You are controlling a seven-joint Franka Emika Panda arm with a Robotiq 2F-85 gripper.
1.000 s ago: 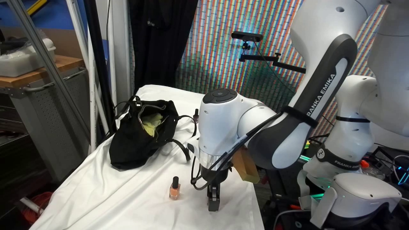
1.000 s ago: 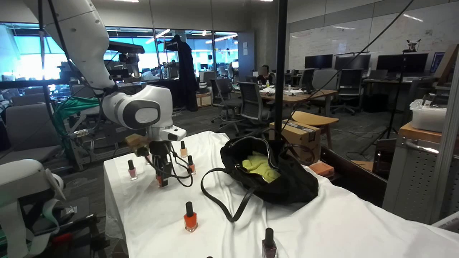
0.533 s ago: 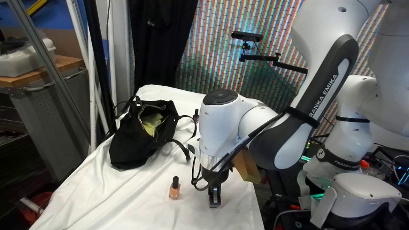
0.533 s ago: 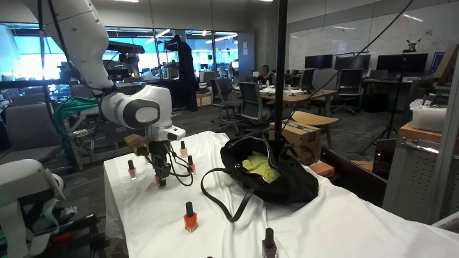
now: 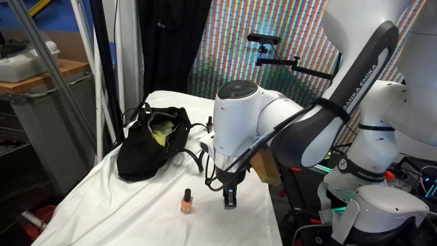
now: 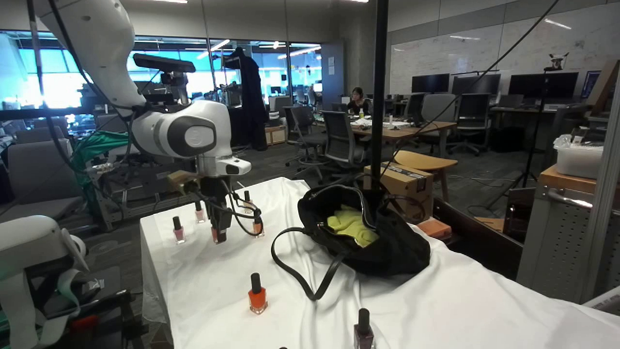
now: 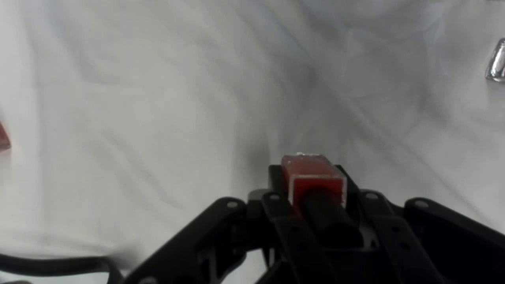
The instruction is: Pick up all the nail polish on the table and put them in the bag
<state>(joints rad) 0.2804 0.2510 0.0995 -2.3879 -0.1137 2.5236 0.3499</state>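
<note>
My gripper (image 7: 312, 177) is shut on a red nail polish bottle (image 7: 315, 189) with a dark cap pointing back toward the palm. In both exterior views the gripper (image 5: 230, 203) (image 6: 219, 232) is low above the white-clothed table (image 5: 102, 212). The black bag (image 5: 136, 160) (image 6: 402, 252) slumps open beside it, yellowish-green inside. Other polish stands upright on the cloth: an orange bottle (image 5: 186, 204), an orange-red bottle (image 6: 257, 298), a dark purple bottle (image 6: 364, 335), two pink bottles (image 6: 179, 233) (image 6: 199, 214), a peach bottle (image 6: 247, 201) and an orange bottle (image 6: 258, 229) partly behind cables.
The bag's strap (image 6: 315, 293) loops over the cloth toward the gripper. A reddish bottle corner (image 7: 4, 138) shows at the wrist view's left edge and a silvery piece (image 7: 498, 63) at its right. A second robot arm (image 5: 372, 160) stands beyond the table edge.
The fingers have closed on the red bottle. The arm and gripper have then risen a little with the bottle. The bag and the other bottles have not moved.
</note>
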